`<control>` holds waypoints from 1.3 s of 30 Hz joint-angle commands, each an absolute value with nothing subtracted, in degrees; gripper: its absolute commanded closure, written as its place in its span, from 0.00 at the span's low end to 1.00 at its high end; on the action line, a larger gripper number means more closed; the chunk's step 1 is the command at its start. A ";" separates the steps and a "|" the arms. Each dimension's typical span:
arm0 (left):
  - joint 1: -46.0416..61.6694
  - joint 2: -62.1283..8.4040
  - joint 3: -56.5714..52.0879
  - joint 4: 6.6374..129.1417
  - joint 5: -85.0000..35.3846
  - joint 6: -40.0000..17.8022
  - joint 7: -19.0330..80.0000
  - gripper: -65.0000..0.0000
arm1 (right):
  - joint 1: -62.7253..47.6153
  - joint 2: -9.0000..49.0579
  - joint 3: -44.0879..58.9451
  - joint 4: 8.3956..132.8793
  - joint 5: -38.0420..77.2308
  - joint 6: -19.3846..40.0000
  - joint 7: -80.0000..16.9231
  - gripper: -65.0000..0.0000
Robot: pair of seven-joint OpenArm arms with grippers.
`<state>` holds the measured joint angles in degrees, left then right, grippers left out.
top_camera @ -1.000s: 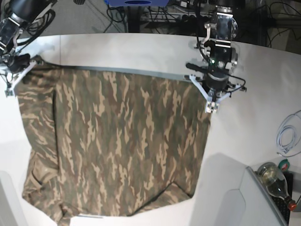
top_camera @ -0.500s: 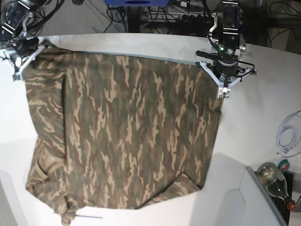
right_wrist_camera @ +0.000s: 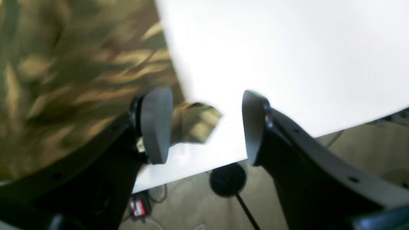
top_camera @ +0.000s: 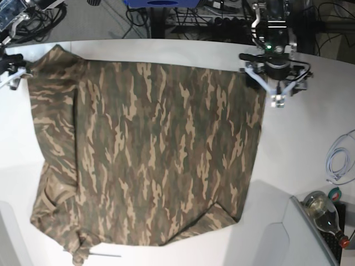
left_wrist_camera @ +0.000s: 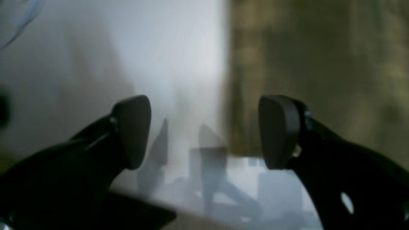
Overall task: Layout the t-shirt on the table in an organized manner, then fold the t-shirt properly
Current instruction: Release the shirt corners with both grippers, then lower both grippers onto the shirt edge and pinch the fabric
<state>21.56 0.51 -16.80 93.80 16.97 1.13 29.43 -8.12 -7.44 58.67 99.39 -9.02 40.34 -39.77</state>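
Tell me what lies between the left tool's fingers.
Only bare table: in the left wrist view the left tool stands open, and the t-shirt edge lies just beyond.

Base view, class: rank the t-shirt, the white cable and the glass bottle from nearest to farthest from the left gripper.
1. t-shirt, its far corner right beside the left gripper
2. white cable, at the table's right edge
3. glass bottle, bottom right corner

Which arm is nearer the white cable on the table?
Left. The left gripper sits at the shirt's far corner, same side as the white cable; the right gripper is across the t-shirt.
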 commanded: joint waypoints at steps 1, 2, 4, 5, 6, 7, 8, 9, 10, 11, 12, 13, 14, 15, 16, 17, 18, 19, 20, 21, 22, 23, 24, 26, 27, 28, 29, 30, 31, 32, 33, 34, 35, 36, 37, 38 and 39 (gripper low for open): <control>21.76 0.75 -18.59 95.96 17.36 1.36 28.79 0.23 | -8.13 -7.34 58.86 99.91 -8.40 40.00 -39.25 0.49; 21.67 0.92 -19.91 96.84 16.92 1.36 28.79 0.23 | -7.96 -7.25 58.77 99.47 -8.40 40.00 -38.64 0.49; 21.23 1.10 -21.23 98.68 13.85 1.10 28.70 0.23 | -6.02 -6.29 56.84 96.40 -7.60 40.00 -35.91 0.49; 20.88 0.75 -21.05 99.03 11.82 1.10 28.70 0.24 | -4.88 -4.35 55.43 93.76 -7.16 40.00 -34.59 0.49; 19.30 0.57 -19.82 98.95 9.89 1.10 28.70 0.29 | -3.56 -2.24 53.32 89.89 -7.25 40.00 -33.63 0.49; 17.71 -0.31 -18.59 97.98 8.66 1.10 28.79 0.36 | -1.80 -0.40 51.47 85.85 -7.25 40.00 -32.84 0.49; 16.13 -1.45 -17.27 95.78 7.78 1.10 28.79 0.49 | 0.40 1.71 50.07 81.27 -7.25 40.00 -32.31 0.49; 14.20 -2.42 -15.69 93.23 7.16 1.10 28.70 0.65 | 2.77 3.65 49.36 77.05 -7.25 40.00 -32.04 0.49; 11.74 -2.86 -14.29 90.51 6.90 1.10 28.70 0.84 | 5.05 5.41 49.10 72.84 -7.25 40.00 -32.04 0.49; 9.80 -2.86 -13.32 88.04 7.08 1.10 28.62 1.00 | 6.90 6.64 49.01 69.14 -7.25 40.00 -31.96 0.49; 7.60 -2.86 -12.62 85.05 7.16 1.10 28.53 1.00 | 9.19 8.13 49.10 65.27 -7.25 40.00 -31.69 0.49; 5.58 -2.86 -12.09 82.42 7.08 1.10 28.44 1.00 | 11.12 9.63 48.75 61.67 -7.34 40.00 -30.55 0.49; 3.82 -2.42 -11.38 79.78 7.08 1.10 28.44 1.00 | 12.35 10.95 48.66 58.68 -7.43 40.00 -29.14 0.49; 2.24 -2.33 -10.86 77.58 7.08 1.10 28.44 1.00 | 13.14 11.74 48.66 56.31 -7.52 40.00 -27.91 0.49; 1.10 -2.33 -10.51 75.30 7.08 1.10 28.35 1.00 | 14.02 12.35 48.57 54.20 -7.52 40.00 -27.03 0.49; 0.22 -2.42 -10.33 73.45 7.08 1.10 28.35 1.00 | 14.81 12.88 48.57 52.26 -7.52 40.00 -26.51 0.48; -0.57 -2.42 -10.33 71.87 7.08 1.19 28.35 1.00 | 15.34 13.49 48.57 50.77 -7.43 40.00 -26.51 0.48; -1.01 -2.42 -10.33 70.55 7.08 1.19 28.35 1.00 | 15.69 14.02 48.57 49.54 -7.25 40.00 -26.42 0.48; -1.19 -2.42 -10.33 69.85 7.16 1.27 28.35 1.00 | 15.78 14.29 48.57 48.57 -7.25 40.00 -26.42 0.48; -1.19 -2.42 -10.42 69.23 7.16 1.36 28.26 1.00 | 15.78 14.37 48.57 48.13 -7.25 40.00 -26.42 0.48; -1.19 -2.51 -10.42 68.97 7.16 1.36 28.26 1.00 | 15.78 14.37 48.57 47.87 -7.25 40.00 -26.42 0.48; -1.19 -2.51 -10.51 68.44 7.16 1.36 28.26 1.00 | 15.78 14.20 48.57 47.78 -7.25 40.00 -26.42 0.48; -1.19 -2.59 -10.59 67.91 7.16 1.36 28.26 1.00 | 15.78 14.02 48.57 47.78 -7.25 40.00 -26.42 0.48; -1.10 -2.95 -10.59 67.56 7.16 1.36 28.26 1.00 | 15.69 13.41 48.57 47.78 -7.25 40.00 -26.42 0.48; -1.10 -3.30 -10.33 67.30 7.16 1.36 28.26 1.00 | 15.60 12.88 48.48 47.87 -7.25 40.00 -26.42 0.49; -0.92 -3.38 -10.33 67.21 7.16 1.36 28.26 1.00 | 15.52 12.53 48.48 47.87 -7.25 40.00 -26.42 0.49; -0.92 -3.38 -10.33 67.12 7.16 1.36 28.26 1.00 | 15.52 12.35 48.48 47.87 -7.34 40.00 -26.42 0.49; -0.92 -3.38 -10.42 67.03 7.16 1.36 28.26 1.00 | 15.52 12.35 48.48 47.87 -7.43 40.00 -26.42 0.49; -0.92 -3.38 -10.51 67.03 7.16 1.36 28.26 1.00 | 15.52 12.26 48.48 47.87 -7.43 40.00 -26.42 0.49; -0.84 -3.38 -10.51 67.21 7.16 1.36 28.26 1.00 | 15.52 12.26 48.48 47.78 -7.43 40.00 -26.51 0.49; -0.75 -3.38 -10.59 67.12 7.16 1.36 28.26 1.00 | 15.52 12.26 48.48 47.78 -7.52 40.00 -26.51 0.50; -0.84 -3.38 -10.68 67.12 7.16 1.36 28.26 1.00 | 15.52 12.26 48.48 47.78 -7.52 40.00 -26.51 0.50; -0.75 -3.38 -10.68 67.12 7.16 1.36 28.26 1.00 | 15.52 12.26 48.48 47.78 -7.52 40.00 -26.51 0.51; -0.75 -3.38 -10.68 67.12 7.16 1.36 28.26 1.00 | 15.52 12.26 48.48 47.69 -7.52 40.00 -26.59 0.56; -0.84 -3.38 -10.59 67.12 7.16 1.36 28.26 1.00 | 15.43 12.26 48.48 47.69 -7.52 40.00 -26.68 0.63; -0.84 -3.38 -10.42 67.12 7.16 1.36 28.26 1.00 | 15.43 12.26 48.48 47.69 -7.52 40.00 -26.68 0.70; -0.84 -3.38 -10.33 67.12 7.16 1.36 28.26 1.00 | 15.43 12.26 48.48 47.69 -7.52 40.00 -26.68 0.76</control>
<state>-0.82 -3.18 -10.39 67.00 6.98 1.10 26.24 14.52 11.20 48.51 47.00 -7.90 39.90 -27.18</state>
